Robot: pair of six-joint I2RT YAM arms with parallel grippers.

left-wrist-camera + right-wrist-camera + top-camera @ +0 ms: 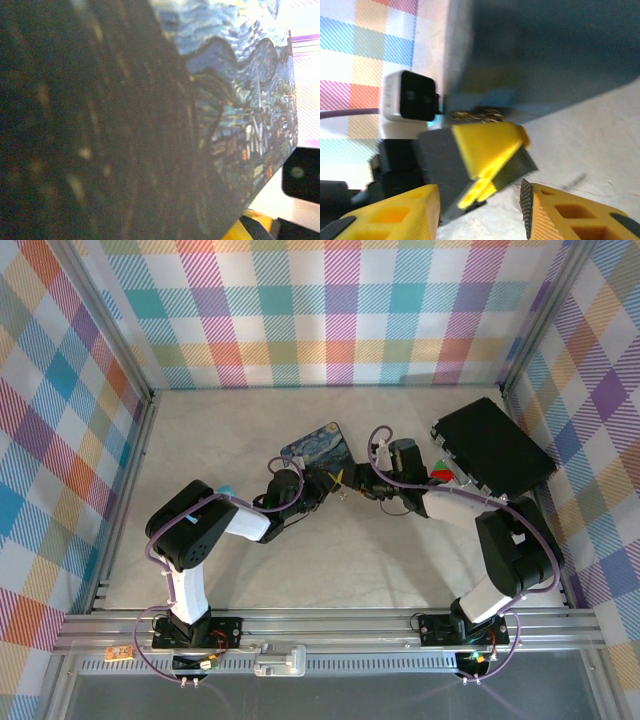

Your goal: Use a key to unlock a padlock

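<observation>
Facing off beside the painted tin (313, 447), right pincer (479, 212) gapes apart; left pincer (328, 483): nearly shut.

The right pincer (479, 194) gapes before the left pincer (486, 149) beside the tin (545, 45).

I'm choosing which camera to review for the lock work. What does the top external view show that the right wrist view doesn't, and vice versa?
Top external adds the black case at the right, the painted lid of the tin and both arm bases. The right wrist view adds a close look at the left hand, seen past the spread fingers of the right hand, plus a brassy glint, too blurred to name. Both show the hands close together beside the tin.
</observation>
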